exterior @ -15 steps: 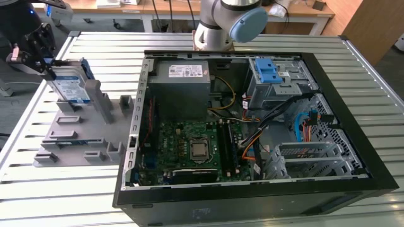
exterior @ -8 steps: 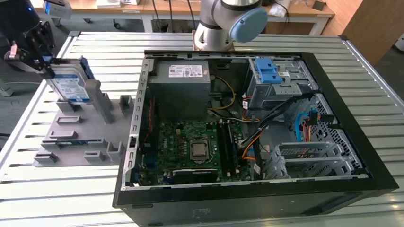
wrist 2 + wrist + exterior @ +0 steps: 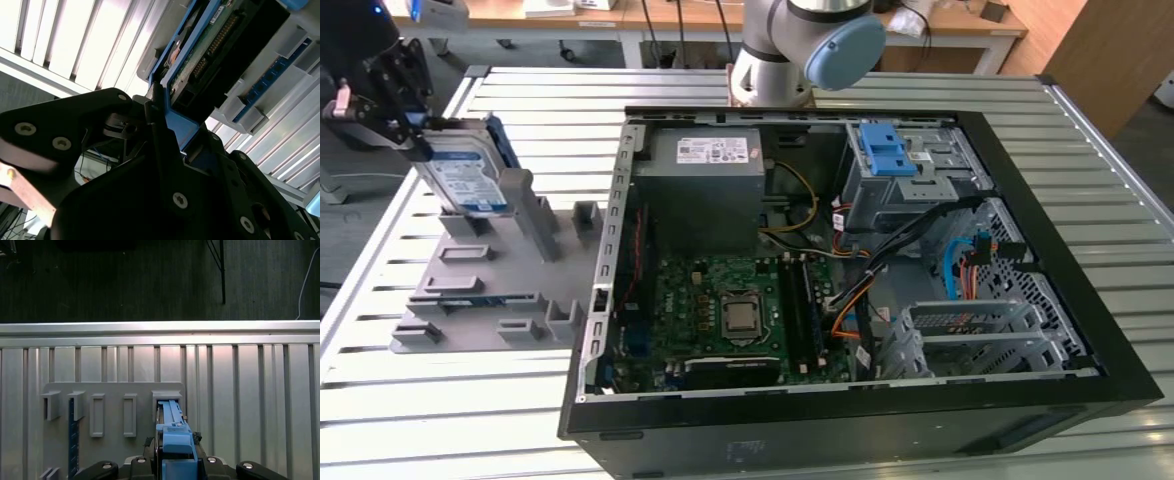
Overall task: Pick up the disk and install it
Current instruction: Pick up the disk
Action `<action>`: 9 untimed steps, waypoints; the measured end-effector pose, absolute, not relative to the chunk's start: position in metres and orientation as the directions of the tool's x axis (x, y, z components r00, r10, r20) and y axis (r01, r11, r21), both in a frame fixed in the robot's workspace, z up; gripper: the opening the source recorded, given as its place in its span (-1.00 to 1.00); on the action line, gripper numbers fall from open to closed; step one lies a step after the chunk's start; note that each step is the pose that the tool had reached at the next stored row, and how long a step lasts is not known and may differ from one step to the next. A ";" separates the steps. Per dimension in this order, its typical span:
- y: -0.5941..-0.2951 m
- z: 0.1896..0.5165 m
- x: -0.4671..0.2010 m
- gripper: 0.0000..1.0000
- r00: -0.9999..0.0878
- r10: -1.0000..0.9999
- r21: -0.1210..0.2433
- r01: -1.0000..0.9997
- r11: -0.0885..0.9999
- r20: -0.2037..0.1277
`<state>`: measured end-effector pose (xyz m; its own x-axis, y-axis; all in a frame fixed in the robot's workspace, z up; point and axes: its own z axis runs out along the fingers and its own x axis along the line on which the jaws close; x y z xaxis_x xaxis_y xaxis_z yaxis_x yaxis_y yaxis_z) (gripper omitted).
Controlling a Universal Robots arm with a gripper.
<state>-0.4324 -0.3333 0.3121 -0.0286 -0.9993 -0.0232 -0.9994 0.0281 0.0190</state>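
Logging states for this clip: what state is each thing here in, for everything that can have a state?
hand, shut on the disk's blue bracket.
disk, upright on edge in the grey holder, gripped at its upper end.
computer case, lying flat, side open, insides exposed.
processor, uncovered, no cooler on it.
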 end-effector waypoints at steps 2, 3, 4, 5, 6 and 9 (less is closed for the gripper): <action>-0.333 0.314 -0.432 -0.27 -0.029 -0.999 0.019 -0.999 0.028 -0.023; -0.333 0.315 -0.432 -0.27 -0.029 -0.999 0.019 -0.999 0.028 -0.023; -0.333 0.316 -0.432 -0.27 -0.029 -0.999 0.019 -0.999 0.028 -0.023; -0.333 0.317 -0.432 -0.27 -0.029 -0.999 0.019 -0.999 0.028 -0.023; -0.333 0.318 -0.432 -0.27 -0.029 -0.999 0.019 -0.999 0.028 -0.023; -0.333 0.320 -0.432 -0.27 -0.029 -0.999 0.019 -0.999 0.028 -0.023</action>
<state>-0.4324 -0.3333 0.3202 -0.0286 -0.9993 -0.0232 -0.9994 0.0281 0.0189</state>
